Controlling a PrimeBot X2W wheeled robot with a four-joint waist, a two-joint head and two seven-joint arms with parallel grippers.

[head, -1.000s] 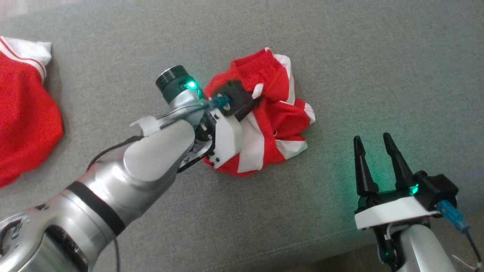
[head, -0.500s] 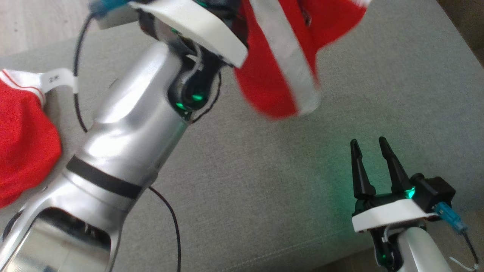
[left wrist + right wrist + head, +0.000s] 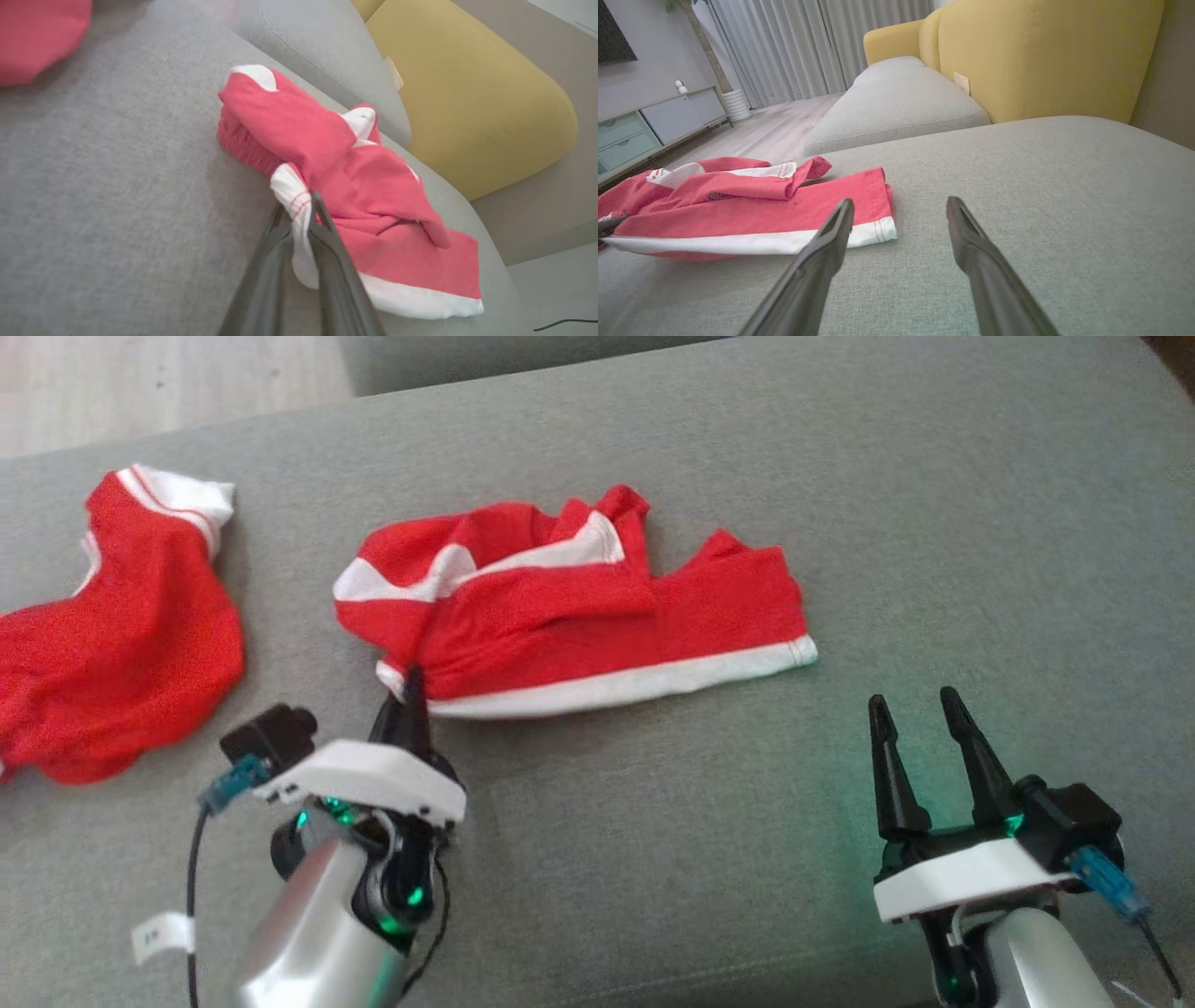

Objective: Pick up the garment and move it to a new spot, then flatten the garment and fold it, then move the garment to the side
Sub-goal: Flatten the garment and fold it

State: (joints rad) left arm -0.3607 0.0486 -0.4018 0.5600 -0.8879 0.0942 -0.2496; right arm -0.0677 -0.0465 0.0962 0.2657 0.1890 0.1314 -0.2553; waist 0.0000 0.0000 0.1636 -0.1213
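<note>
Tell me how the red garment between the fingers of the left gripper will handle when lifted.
Likely floppy: the garment lies in soft folds, so it should drape from the left gripper. Probably light, as it looks like thin cloth. Likely to slip: its white hem is being released there.

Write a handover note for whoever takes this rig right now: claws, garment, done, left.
Left claw: opening on the garment's white hem corner, low over the cushion.
Right claw: open, empty, clear of the garment.
Garment: mid-cushion, half spread, top rumpled. A second red garment lies to its left.
Done: lifted and laid at a new spot.
Left: flatten, fold, move aside.
</note>
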